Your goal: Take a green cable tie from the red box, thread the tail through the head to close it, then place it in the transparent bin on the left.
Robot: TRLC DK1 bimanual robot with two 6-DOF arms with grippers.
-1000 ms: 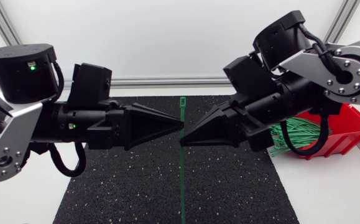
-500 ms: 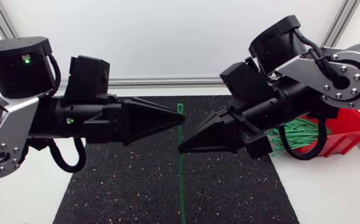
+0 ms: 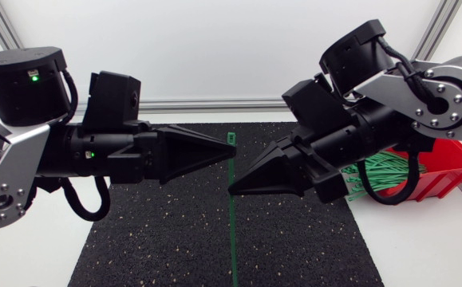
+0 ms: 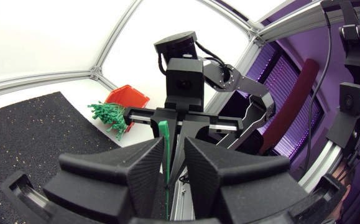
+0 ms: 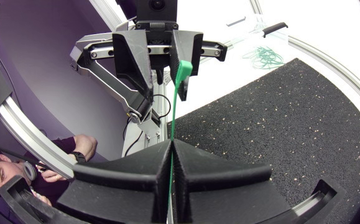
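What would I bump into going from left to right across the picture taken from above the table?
left arm's matte black wedge-fingered gripper → thin green plastic cable tie → right arm's matte black wedge-fingered gripper → red plastic box with a heap of green ties inside

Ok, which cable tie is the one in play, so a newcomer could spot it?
Start at the big black mat. Over its middle one green cable tie runs straight, pinched in the right pincer, its square head by the left pincer. It alone is held up; the other ties are heaped in the red box and the transparent bin on the left.
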